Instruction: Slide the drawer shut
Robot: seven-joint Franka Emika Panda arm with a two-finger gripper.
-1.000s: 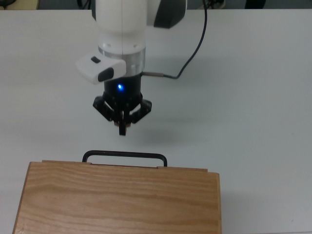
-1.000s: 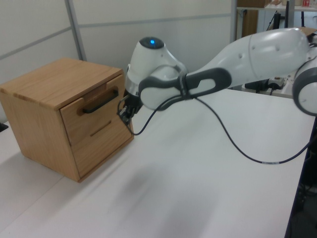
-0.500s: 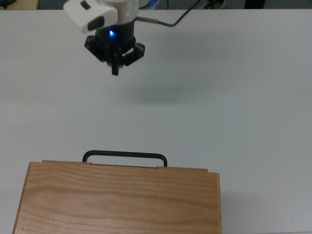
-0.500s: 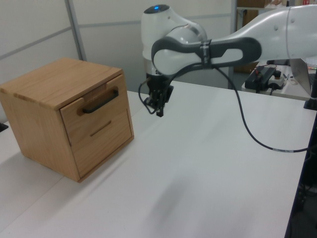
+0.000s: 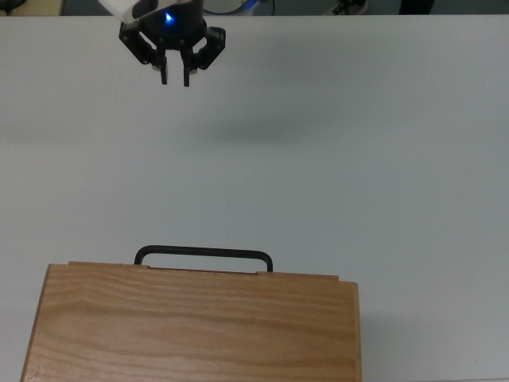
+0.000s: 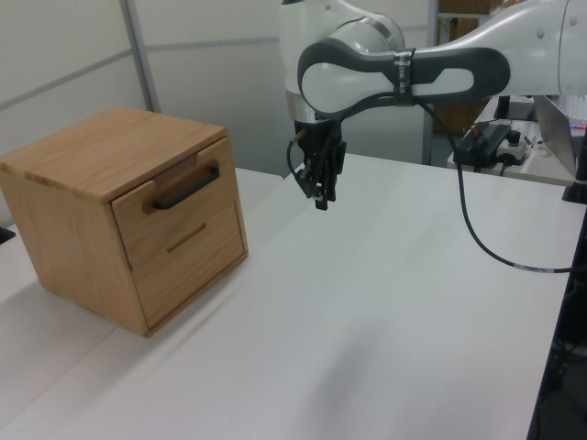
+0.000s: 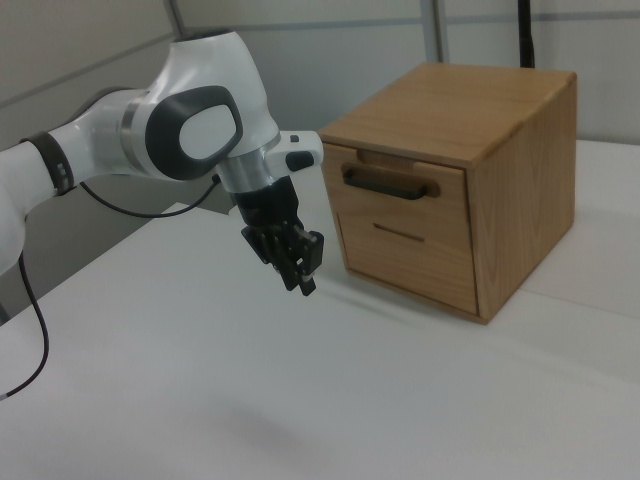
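While the arm's upper part is cut off by the top view's upper edge, the gripper (image 5: 176,77) shows there, fingers slightly parted and holding nothing. It hangs above the white table (image 5: 382,159), well apart from the drawer (image 6: 174,206), which sits nearly flush in the cabinet (image 6: 92,156) at the left view's left, its black handle (image 6: 186,187) forward. A few seconds ago the gripper was nearer the drawer and looked pinched together.

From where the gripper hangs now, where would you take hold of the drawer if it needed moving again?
Probably the black bar handle on the drawer. It stands proud of the front panel with a gap behind, so the gripper could come at the cabinet's front and close one finger above the bar, one below.
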